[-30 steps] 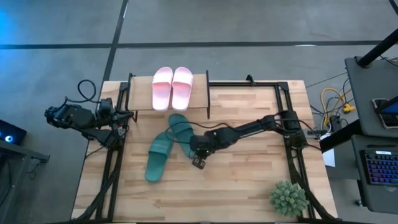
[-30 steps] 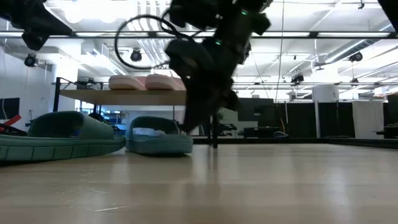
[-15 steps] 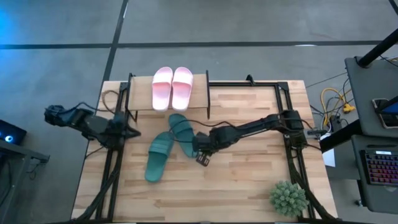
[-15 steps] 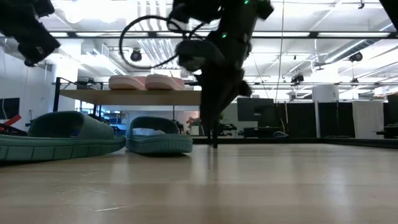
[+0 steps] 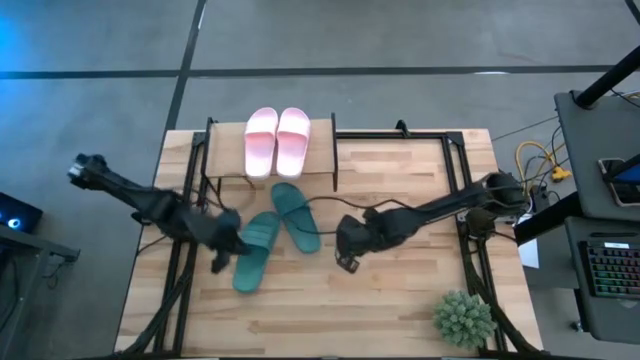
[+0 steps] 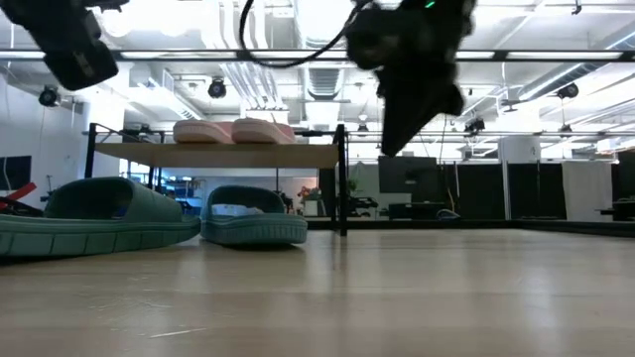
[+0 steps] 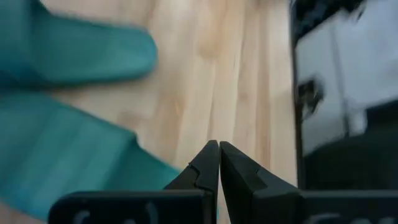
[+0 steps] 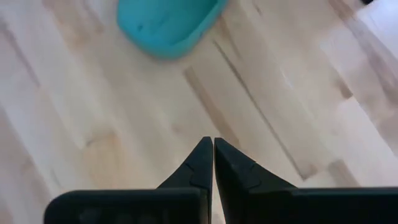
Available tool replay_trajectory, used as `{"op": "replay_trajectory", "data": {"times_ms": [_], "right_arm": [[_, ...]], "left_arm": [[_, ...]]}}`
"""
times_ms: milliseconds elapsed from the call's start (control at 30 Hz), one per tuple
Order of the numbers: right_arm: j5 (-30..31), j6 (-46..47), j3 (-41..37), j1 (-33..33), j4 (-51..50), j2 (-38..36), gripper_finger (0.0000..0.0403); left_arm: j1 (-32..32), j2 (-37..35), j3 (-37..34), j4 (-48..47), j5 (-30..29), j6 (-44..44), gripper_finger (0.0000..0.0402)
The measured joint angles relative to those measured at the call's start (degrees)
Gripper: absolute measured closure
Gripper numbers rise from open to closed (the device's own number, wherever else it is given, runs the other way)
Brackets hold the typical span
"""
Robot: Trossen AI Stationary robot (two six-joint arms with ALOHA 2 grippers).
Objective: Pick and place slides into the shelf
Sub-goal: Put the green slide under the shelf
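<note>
Two pale pink slides lie side by side, soles down, on the plank top of the shelf at the table's far side. Two teal slides rest soles down on the table in front of it: one nearer the shelf, the other nearer the front. My left gripper hangs shut in the air by the left side of the nearer teal slide. My right gripper is shut too and raised over bare table, right of the teal slide. In the low view both grippers are well above the table.
A spiky green potted plant stands at the table's near right corner. Black frame rails run along the left and right table edges. Bare wooden tabletop lies near and right of the teal slides. Cables hang off the right side.
My left arm has swung from the table's left edge toward the teal slides, moving right and nearer. My right gripper has drawn back to the right, away from the teal slides, and risen. The slides have stayed where they were.
</note>
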Motion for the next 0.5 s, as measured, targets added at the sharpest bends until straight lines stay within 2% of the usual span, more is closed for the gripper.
{"op": "replay_trajectory", "data": {"times_ms": [133, 233, 433, 500], "right_arm": [[2.3, 3.4, -4.5, 2.9, 1.2, -3.1, 0.0394], [3.4, 5.3, -7.3, 4.4, 1.6, -4.6, 0.0394], [3.5, 6.0, -11.1, 5.4, 4.6, -5.8, 0.0394], [3.6, 6.0, -12.0, 5.4, 5.0, -6.1, 0.0394]], "left_arm": [[-8.3, 7.9, 3.2, -0.6, -0.6, -5.5, 0.0401], [-15.1, 13.0, 5.6, 0.8, -2.0, -13.1, 0.0402], [-27.5, 21.4, 7.6, 1.9, -12.2, -31.1, 0.0402], [-29.8, 24.0, 7.6, 1.7, -13.3, -36.2, 0.0402]]}}
